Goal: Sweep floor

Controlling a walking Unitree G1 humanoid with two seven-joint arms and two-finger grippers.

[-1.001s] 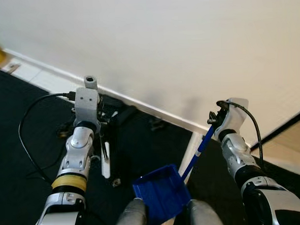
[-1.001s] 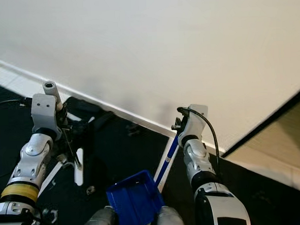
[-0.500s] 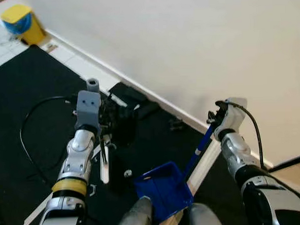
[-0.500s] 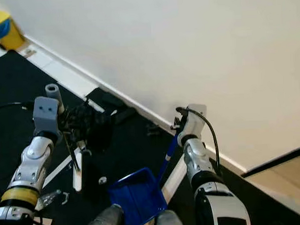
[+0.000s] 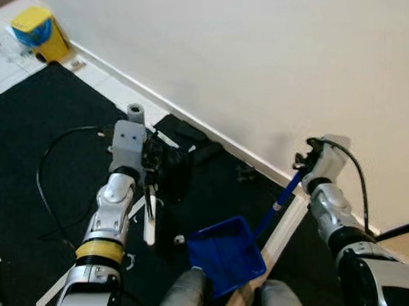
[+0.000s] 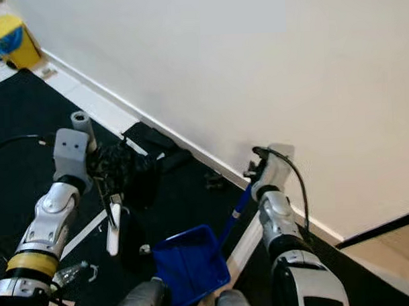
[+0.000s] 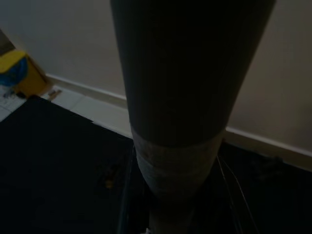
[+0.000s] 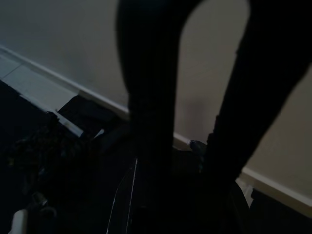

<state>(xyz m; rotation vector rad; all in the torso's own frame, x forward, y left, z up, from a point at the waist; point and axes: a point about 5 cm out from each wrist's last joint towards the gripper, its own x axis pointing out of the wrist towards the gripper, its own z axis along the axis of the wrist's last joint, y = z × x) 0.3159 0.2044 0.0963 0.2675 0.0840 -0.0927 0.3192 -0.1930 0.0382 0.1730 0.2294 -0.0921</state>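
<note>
My right gripper (image 5: 303, 174) is shut on the top of a blue handle (image 5: 277, 203). That handle slants down to a blue dustpan (image 5: 227, 254), which hangs just above my knees. Over the black mat (image 5: 36, 132) my left gripper (image 5: 150, 180) is shut on a broom. A crumpled black bag lies on the floor beyond the fingers, and a white part (image 5: 150, 225) hangs below them. In the left wrist view a thick grey shaft (image 7: 183, 107) stands close to the camera. Two dark fingers (image 8: 146, 97) stand against the wall in the right wrist view.
A white wall with a baseboard (image 5: 217, 136) runs diagonally ahead. Flat black items (image 5: 190, 135) lie against it. A yellow bin with a blue liner (image 5: 40, 34) stands far left on pale tiles. A black cable (image 5: 48, 199) loops over the mat. A pale floor strip (image 5: 284, 227) crosses near my right knee.
The camera has swung, bringing the yellow bin and more of the black mat into view. Both grippers keep their hold; the dustpan and broom stay in much the same pose.
</note>
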